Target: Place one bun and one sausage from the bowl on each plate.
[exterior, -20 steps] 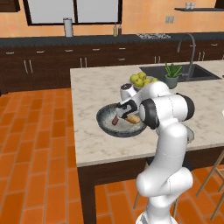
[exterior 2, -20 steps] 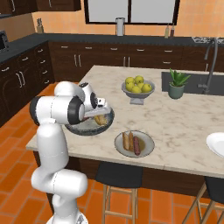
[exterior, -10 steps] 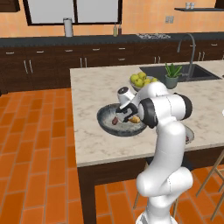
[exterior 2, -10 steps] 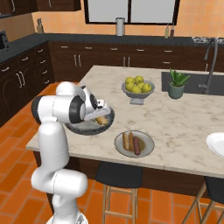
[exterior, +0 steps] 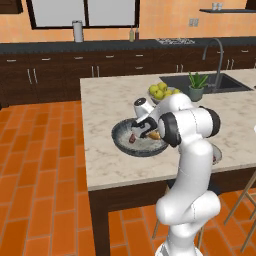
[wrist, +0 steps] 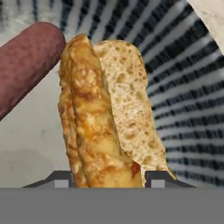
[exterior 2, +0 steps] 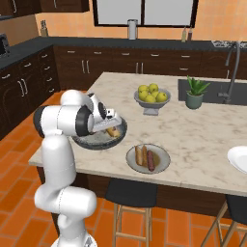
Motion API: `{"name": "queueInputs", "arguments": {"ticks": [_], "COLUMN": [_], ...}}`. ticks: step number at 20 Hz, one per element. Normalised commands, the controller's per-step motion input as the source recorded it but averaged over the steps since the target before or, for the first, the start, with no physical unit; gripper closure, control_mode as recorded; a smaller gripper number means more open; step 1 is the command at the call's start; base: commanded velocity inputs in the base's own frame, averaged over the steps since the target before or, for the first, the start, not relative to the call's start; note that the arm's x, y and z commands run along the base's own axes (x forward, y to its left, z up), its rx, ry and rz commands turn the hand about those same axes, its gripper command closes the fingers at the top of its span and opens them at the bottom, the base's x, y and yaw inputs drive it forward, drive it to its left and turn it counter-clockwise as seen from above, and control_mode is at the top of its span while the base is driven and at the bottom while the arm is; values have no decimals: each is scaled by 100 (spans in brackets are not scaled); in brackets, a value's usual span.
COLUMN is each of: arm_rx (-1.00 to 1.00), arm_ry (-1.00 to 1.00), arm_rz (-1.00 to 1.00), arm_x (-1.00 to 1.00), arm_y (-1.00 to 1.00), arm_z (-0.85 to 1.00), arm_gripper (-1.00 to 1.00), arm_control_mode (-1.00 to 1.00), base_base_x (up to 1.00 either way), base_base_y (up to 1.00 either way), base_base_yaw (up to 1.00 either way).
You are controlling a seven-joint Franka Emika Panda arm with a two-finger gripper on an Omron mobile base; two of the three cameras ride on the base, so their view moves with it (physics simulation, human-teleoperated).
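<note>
My gripper (wrist: 107, 178) sits low inside the bowl (exterior: 122, 141) on the table (exterior: 105, 107), its tips straddling the near end of the bun (wrist: 103, 122). The jaws look narrowed around it, though I cannot tell whether they grip it yet. The bun's long axis runs straight away from me, between the tips. The sausage (wrist: 27, 63) lies just beside it. The greyish plate (exterior 2: 161, 166) already carries a bun and sausage; the white plate (exterior 2: 238, 159) lies well apart.

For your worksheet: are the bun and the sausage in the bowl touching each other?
Cannot tell. In the hand view the bun overlaps the end of the sausage, which may lie behind it, so neither contact nor gap shows. The base views are too coarse.
</note>
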Motion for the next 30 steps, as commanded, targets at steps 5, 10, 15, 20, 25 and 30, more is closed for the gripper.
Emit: {"name": "queueInputs", "arguments": {"ticks": [5,10,15,20,25,30], "arm_rx": [0,10,27,23,14,3], "arm_ry": [2,-3,-6,0,-1,1], "arm_rz": [-1,-9,-10,-6,0,0], "arm_x": [0,-26,-80,-96,-79,-72], "arm_y": [0,24,30,14,1,10], "arm_z": [66,80,25,9,4,59], "arm_gripper": [100,100,100,100,100,100], "arm_control_mode": [-100,-100,-100,-100,-100,-100], "base_base_x": [0,0,0,0,0,0], "base_base_y": [0,0,0,0,0,0], "base_base_yaw": [0,0,0,0,0,0]}}
